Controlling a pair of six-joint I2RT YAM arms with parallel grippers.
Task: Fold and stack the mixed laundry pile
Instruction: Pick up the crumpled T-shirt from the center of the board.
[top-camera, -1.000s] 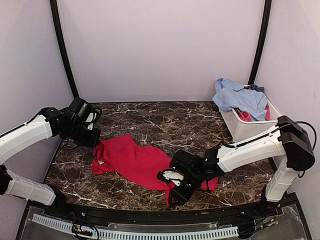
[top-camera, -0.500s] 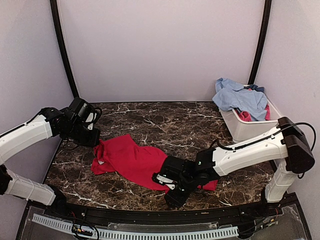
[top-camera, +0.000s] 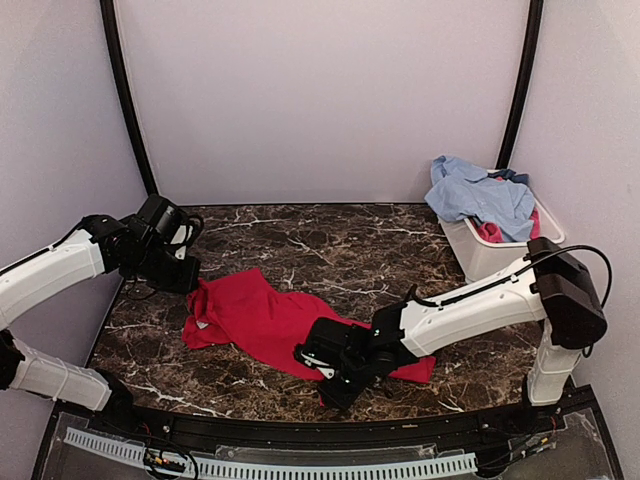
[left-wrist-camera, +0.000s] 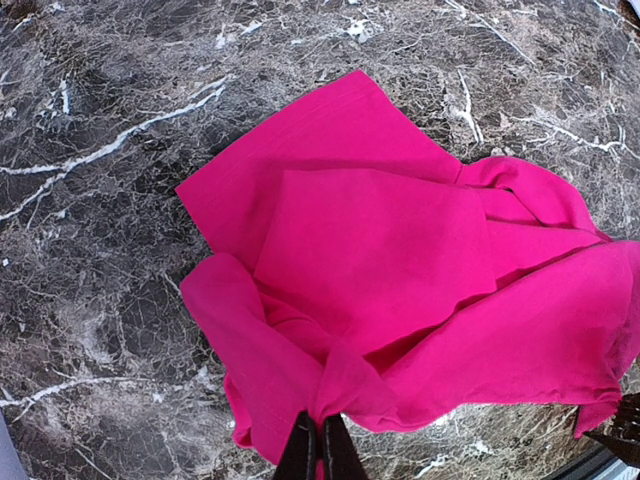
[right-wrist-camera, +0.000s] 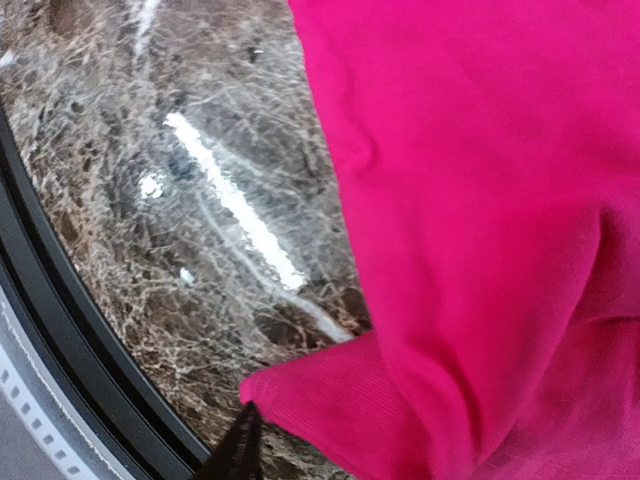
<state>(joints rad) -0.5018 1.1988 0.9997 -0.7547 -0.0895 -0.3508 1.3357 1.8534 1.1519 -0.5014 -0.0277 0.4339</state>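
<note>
step in hand, as i read it: spreading the red garment (top-camera: 262, 318) flat before its first fold. it lies crumpled on the marble table (top-camera: 330, 240), left of centre, with one flap doubled over itself.

left gripper (left-wrist-camera: 321, 442): jaws pressed together, with a gathered fold of the garment's left edge pinched between them.

right gripper (top-camera: 326, 366): low at the garment's near edge. the wrist view shows one dark fingertip (right-wrist-camera: 238, 450) touching a cloth corner; the other finger is out of frame. it is partly open and closing; cannot tell whether it has hold.

rest of the pile, light-blue shirt (top-camera: 478, 195) on top, sits in the white tub (top-camera: 492, 258) at far right.

to do it well: check the right pinch takes one layer only, then draw the two points apart, low and even, until the flap opens. a two-layer grip would likely leave a crease.
</note>
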